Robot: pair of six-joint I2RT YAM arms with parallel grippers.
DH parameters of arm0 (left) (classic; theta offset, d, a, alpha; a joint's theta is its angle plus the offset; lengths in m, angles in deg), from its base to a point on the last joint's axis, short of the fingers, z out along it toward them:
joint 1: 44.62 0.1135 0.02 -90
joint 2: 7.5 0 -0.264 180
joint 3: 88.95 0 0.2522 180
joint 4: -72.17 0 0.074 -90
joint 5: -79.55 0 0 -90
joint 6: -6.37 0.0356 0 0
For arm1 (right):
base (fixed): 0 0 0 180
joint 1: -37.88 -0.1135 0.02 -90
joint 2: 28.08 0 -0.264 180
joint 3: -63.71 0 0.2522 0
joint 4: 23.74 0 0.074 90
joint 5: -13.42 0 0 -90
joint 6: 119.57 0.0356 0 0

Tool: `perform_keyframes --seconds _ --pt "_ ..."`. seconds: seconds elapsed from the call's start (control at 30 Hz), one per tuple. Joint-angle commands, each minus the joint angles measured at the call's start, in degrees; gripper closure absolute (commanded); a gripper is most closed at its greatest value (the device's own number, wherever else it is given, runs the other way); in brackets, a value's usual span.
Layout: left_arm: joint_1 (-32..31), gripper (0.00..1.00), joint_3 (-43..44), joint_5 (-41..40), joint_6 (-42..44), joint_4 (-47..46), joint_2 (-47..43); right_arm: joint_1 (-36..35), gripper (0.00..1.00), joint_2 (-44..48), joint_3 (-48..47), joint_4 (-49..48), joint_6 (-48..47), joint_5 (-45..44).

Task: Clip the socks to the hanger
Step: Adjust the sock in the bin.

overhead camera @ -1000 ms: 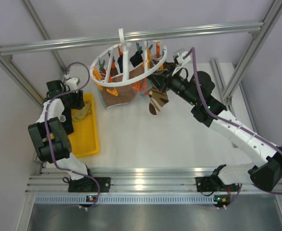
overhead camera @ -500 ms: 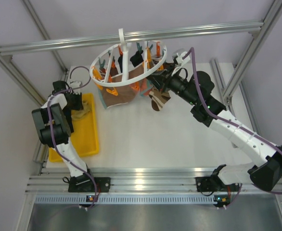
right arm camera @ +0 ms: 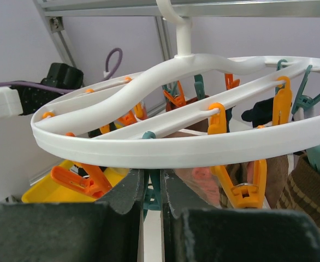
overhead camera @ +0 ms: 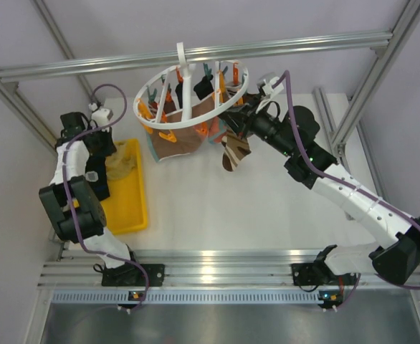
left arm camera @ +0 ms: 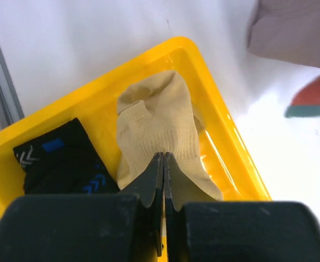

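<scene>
A tan sock (left arm camera: 159,123) lies in the yellow tray (left arm camera: 239,155), and my left gripper (left arm camera: 164,159) is shut above it. Beside it in the tray lies a black sock (left arm camera: 61,161) with blue marks. In the top view my left gripper (overhead camera: 110,147) is over the tray's far end, with the tan sock (overhead camera: 122,161) below it. The white round hanger (overhead camera: 196,115) hangs from the bar. A brown sock (overhead camera: 174,145) and a striped sock (overhead camera: 235,152) hang from it. My right gripper (right arm camera: 153,183) is shut on a teal clip (right arm camera: 152,201) just under the hanger's outer ring (right arm camera: 176,146).
The yellow tray (overhead camera: 127,208) sits at the table's left edge beside the left arm. Aluminium frame posts stand at both sides and a crossbar (overhead camera: 303,44) carries the hanger's hook. Orange clips (right arm camera: 242,185) and further teal ones dangle all round the rings.
My left gripper has closed above the tan sock, and its wrist has drawn back to the left and up. The striped sock swung slightly. The right arm has stayed put.
</scene>
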Motion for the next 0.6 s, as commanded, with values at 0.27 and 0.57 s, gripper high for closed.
perform_keyframes --seconds 0.27,0.57 --pt "10.25 1.0 0.5 28.13 9.73 27.74 -3.41 0.63 1.0 0.01 1.89 2.84 0.65 0.3" --pt "16.75 1.0 -1.79 38.09 16.06 41.72 4.58 0.54 1.0 -0.16 2.06 2.75 0.56 0.39"
